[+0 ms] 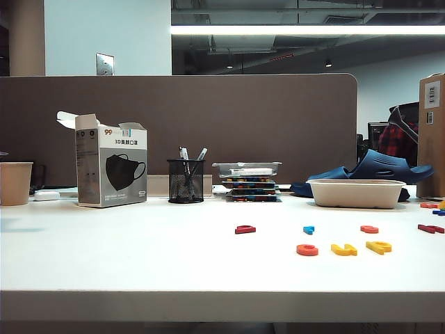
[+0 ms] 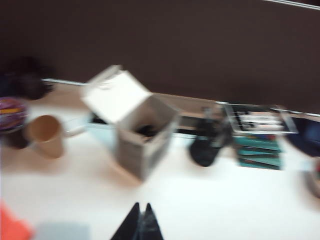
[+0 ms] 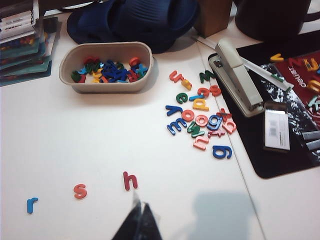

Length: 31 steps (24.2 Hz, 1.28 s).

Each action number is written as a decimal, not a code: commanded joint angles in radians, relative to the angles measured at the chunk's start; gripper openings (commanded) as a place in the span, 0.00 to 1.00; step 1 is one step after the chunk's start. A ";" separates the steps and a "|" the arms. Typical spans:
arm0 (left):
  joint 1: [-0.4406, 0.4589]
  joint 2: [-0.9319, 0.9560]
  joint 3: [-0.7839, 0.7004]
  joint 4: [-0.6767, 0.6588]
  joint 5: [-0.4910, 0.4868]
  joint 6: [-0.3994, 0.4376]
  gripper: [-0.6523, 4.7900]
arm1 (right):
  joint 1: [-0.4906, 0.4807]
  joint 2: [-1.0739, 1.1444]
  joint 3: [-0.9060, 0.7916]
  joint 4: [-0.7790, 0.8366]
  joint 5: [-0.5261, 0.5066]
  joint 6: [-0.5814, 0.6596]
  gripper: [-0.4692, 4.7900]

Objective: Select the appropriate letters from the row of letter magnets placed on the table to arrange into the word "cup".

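Near the front of the white table [image 1: 139, 257], an orange-red letter [image 1: 306, 250] and two yellow letters [image 1: 343, 249] [image 1: 379, 246] lie side by side. Behind them runs the row of letter magnets: dark red [image 1: 245, 229], blue [image 1: 309, 229], orange-red [image 1: 369, 229], dark red [image 1: 430, 228]. Neither arm shows in the exterior view. My right gripper [image 3: 139, 204] is shut and empty, held high above the table, well away from the dark red h [image 3: 130, 180], with the s [image 3: 80, 190] and blue r [image 3: 32, 204] beside it. My left gripper [image 2: 142, 207] is shut and empty above bare table in a blurred view.
A mask box [image 1: 111, 169], pen cup [image 1: 185, 181] and paper cup [image 1: 15, 183] stand at the back left. A beige tray [image 3: 67, 70] of letters, a loose pile of letters [image 3: 200, 117], a stapler [image 3: 237, 77] and a black mat [image 3: 290, 165] lie on the right.
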 commanded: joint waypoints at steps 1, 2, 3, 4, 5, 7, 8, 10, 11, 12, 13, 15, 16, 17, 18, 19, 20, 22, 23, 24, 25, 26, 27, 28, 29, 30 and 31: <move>0.080 -0.025 0.005 -0.053 0.009 0.045 0.11 | 0.000 -0.070 -0.072 0.058 -0.003 0.025 0.08; 0.119 -0.038 0.004 -0.078 0.009 0.061 0.11 | 0.000 -0.106 -0.113 0.072 -0.014 0.031 0.08; 0.143 -0.060 -0.011 -0.091 0.010 0.062 0.11 | 0.001 -0.138 -0.152 0.083 -0.035 0.035 0.08; 0.151 -0.079 -0.030 -0.092 0.008 0.062 0.11 | 0.001 -0.157 -0.179 0.094 -0.045 0.039 0.08; 0.160 -0.101 -0.055 -0.089 0.009 0.063 0.11 | 0.001 -0.173 -0.200 0.103 -0.044 0.041 0.08; 0.162 -0.143 -0.107 -0.079 0.010 0.063 0.11 | 0.001 -0.208 -0.246 0.119 -0.043 0.041 0.08; 0.159 -0.174 -0.149 -0.067 0.015 0.063 0.11 | 0.001 -0.226 -0.269 0.122 -0.043 0.042 0.08; 0.140 -0.229 -0.224 -0.052 0.036 0.063 0.11 | 0.001 -0.256 -0.306 0.126 -0.043 0.042 0.08; 0.104 -0.286 -0.305 -0.038 0.034 0.063 0.11 | 0.001 -0.299 -0.355 0.142 -0.043 0.042 0.08; 0.086 -0.313 -0.339 -0.036 0.034 0.061 0.11 | 0.001 -0.315 -0.374 0.150 -0.043 0.042 0.08; 0.055 -0.360 -0.397 -0.027 0.032 0.051 0.11 | 0.002 -0.344 -0.409 0.166 -0.044 0.042 0.08; 0.023 -0.425 -0.468 -0.008 0.032 0.028 0.11 | 0.005 -0.390 -0.448 0.178 -0.043 0.049 0.08; 0.002 -0.489 -0.529 0.008 0.032 0.011 0.11 | 0.006 -0.434 -0.480 0.183 -0.044 0.060 0.08; -0.012 -0.543 -0.579 0.016 0.032 0.009 0.11 | 0.006 -0.469 -0.504 0.182 -0.053 0.065 0.08; -0.018 -0.576 -0.609 0.015 0.032 0.006 0.11 | 0.006 -0.491 -0.517 0.175 -0.084 0.071 0.08; -0.024 -0.629 -0.657 0.014 0.035 0.006 0.11 | 0.006 -0.517 -0.527 0.155 -0.153 0.087 0.08; -0.025 -0.665 -0.686 0.015 0.035 0.007 0.11 | 0.005 -0.526 -0.528 0.138 -0.185 0.090 0.08; -0.024 -0.758 -0.766 0.038 0.034 0.012 0.11 | 0.005 -0.533 -0.528 0.121 -0.293 0.090 0.08; -0.024 -0.815 -0.816 0.054 0.034 0.023 0.11 | 0.005 -0.532 -0.530 0.137 -0.353 0.089 0.08; -0.024 -0.848 -0.845 0.062 0.035 0.027 0.11 | 0.005 -0.527 -0.533 0.166 -0.362 0.087 0.08; -0.024 -0.873 -0.868 0.066 0.036 0.030 0.11 | 0.005 -0.522 -0.536 0.189 -0.360 0.088 0.08; -0.024 -0.896 -0.888 0.068 0.036 0.030 0.11 | 0.006 -0.515 -0.536 0.194 -0.357 0.086 0.08; -0.024 -0.926 -0.914 0.069 0.036 0.029 0.11 | 0.005 -0.514 -0.537 0.191 -0.351 0.079 0.08; -0.024 -0.955 -0.937 0.072 0.036 0.029 0.11 | 0.006 -0.515 -0.540 0.190 -0.338 0.077 0.08; -0.024 -0.979 -0.955 0.077 0.036 0.029 0.11 | 0.006 -0.518 -0.543 0.190 -0.321 0.074 0.08; -0.024 -1.002 -0.973 0.086 0.036 0.029 0.11 | 0.006 -0.526 -0.548 0.194 -0.302 0.063 0.08; -0.024 -1.029 -0.991 0.095 0.036 0.029 0.11 | 0.006 -0.539 -0.558 0.203 -0.280 0.057 0.08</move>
